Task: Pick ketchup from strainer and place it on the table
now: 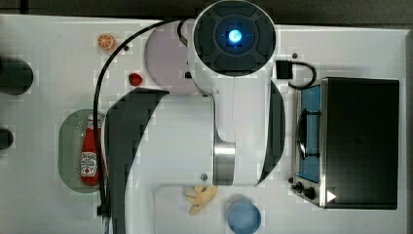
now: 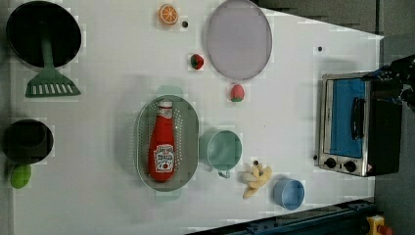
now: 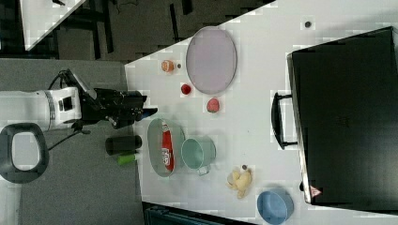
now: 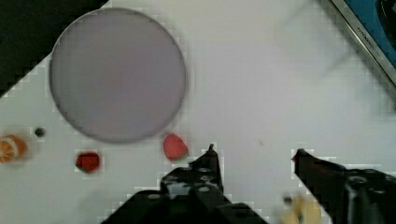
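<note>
My tool [image 4: 254,151] hangs open w/ nothing between its two dark fingers [image 4: 208,161], high over bare white counter [image 4: 261,84]. In the wrist view the lilac plate [image 4: 116,74] lies beyond the fingertips, a pink strawberry [image 4: 175,147] just beside one finger, a darker red one [image 4: 88,161] and an orange slice [image 4: 11,148] further off.

The ketchup [image 2: 162,147] lies flat inside the strainer [image 2: 188,134], cap toward the top of the left view, label up (white w/ dark print). It fills approx. the middle of the basket lengthwise. The strainer sits on the counter left of centre in the left view, w/ a green cup [image 2: 223,150] touching or almost touching its right rim; can't tell which.

In the right view my tool [image 3: 141,111] sits off the counter's left edge, well apart from the ketchup [image 3: 166,147]. Bananas [image 2: 255,178] and a blue bowl [image 2: 288,194] lie right of the cup in the left view; the toaster oven [image 2: 350,127] stands at the left view's far right.
</note>
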Robot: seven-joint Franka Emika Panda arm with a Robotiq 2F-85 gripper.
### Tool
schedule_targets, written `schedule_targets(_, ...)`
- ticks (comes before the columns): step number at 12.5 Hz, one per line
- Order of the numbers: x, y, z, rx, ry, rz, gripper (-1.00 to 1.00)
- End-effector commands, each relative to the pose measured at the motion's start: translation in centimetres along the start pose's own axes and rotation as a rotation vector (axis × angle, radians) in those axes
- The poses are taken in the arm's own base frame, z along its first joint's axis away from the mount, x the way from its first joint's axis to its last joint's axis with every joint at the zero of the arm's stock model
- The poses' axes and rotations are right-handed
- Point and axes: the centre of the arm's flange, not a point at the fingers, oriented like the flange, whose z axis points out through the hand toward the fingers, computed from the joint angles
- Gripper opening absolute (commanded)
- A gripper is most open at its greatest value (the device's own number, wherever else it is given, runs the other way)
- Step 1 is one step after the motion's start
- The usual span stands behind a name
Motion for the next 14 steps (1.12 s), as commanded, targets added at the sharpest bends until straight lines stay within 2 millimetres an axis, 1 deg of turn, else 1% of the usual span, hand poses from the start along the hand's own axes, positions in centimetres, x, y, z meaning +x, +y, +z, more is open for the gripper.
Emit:
schedule_targets(1,-5.7,7.0,-6.9,0.008,-0.004,0.197,0.59)
schedule_targets(2,-6.0,6.4,-6.8,0.007,-0.003,0.185,0.81)
schedule_targets(3,-6.7,5.4,-6.6,0.002,-0.002,0.162,1.0)
schedule_targets(4,-7.7,4.0,-6.3,-0.003,0.001,0.129,1.0)
schedule_targets(6,-10.6,0.3,-5.5,-0.014,0.012,0.042,1.0)
schedule_targets(8,-14.6,-3.8,-4.4,-0.026,0.024,-0.064,1.0)
schedule_targets(10,-19.2,-7.5,-3.0,-0.048,0.025,-0.178,1.0)
schedule_targets(12,-24.0,-10.5,-1.4,-0.067,0.023,-0.288,1.0)
schedule_targets(14,-28.2,-12.9,0.2,-0.07,0.02,-0.369,1.0)
